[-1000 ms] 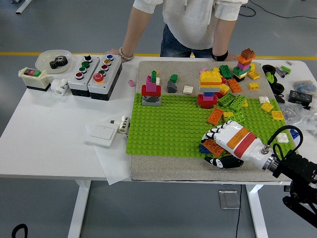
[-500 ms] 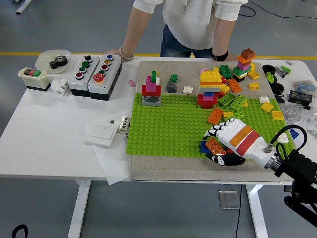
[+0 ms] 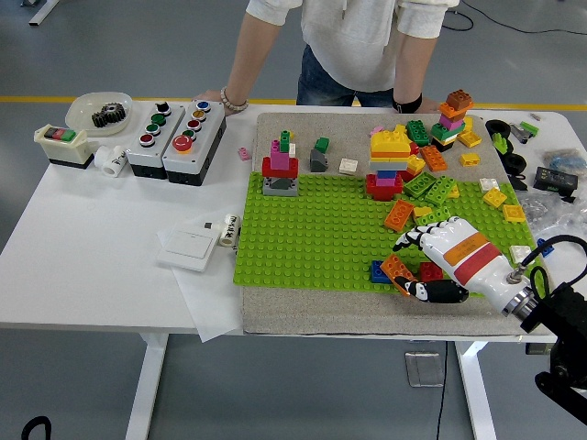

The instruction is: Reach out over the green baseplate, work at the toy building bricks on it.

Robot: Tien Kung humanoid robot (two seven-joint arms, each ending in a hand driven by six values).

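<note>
The green baseplate (image 3: 312, 229) lies on a grey mat mid-table. My right hand (image 3: 415, 266), white with black fingertips, hovers over the plate's front right corner, fingers spread and holding nothing. Just left of its fingertips an orange brick (image 3: 396, 269) lies tilted beside a blue brick (image 3: 377, 271). A red brick (image 3: 429, 271) shows under the palm. Further back on the plate stand a red-and-pink tower (image 3: 280, 168) and a yellow-topped stack (image 3: 389, 160). Loose green and orange bricks (image 3: 431, 188) lie at the back right.
A person stands at the far side with both hands resting on the table edge (image 3: 225, 98). Two button boxes (image 3: 174, 137), a switch (image 3: 60, 144) and a bowl (image 3: 99, 112) sit at the left. A white plate (image 3: 188, 245) lies left of the mat. Cables and small parts crowd the right edge (image 3: 555, 174).
My right hand has drawn back to the right, uncovering the orange brick and a red brick near the plate's front edge.
</note>
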